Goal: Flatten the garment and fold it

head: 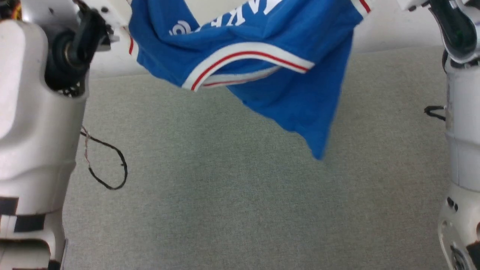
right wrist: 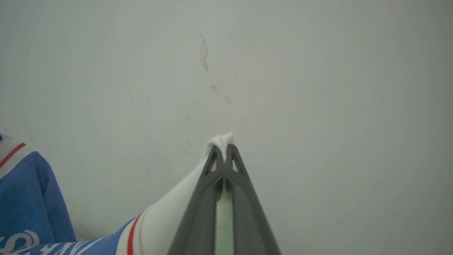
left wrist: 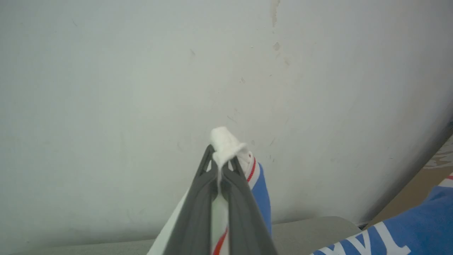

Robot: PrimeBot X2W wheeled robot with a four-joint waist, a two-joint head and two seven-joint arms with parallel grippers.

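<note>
The garment, a royal-blue T-shirt with red-and-white trim and white lettering, hangs in the air above the grey table, stretched between my two arms. Its lower corner droops toward the table at the centre right. In the left wrist view my left gripper is shut on a white sleeve, with blue cloth and red trim beside the fingers. In the right wrist view my right gripper is shut on the other white sleeve, and blue cloth with white lettering hangs at the lower left.
A pale wall with small scuff marks stands behind the table. A loose black cable loop hangs by my left arm. My right arm rises along the right edge.
</note>
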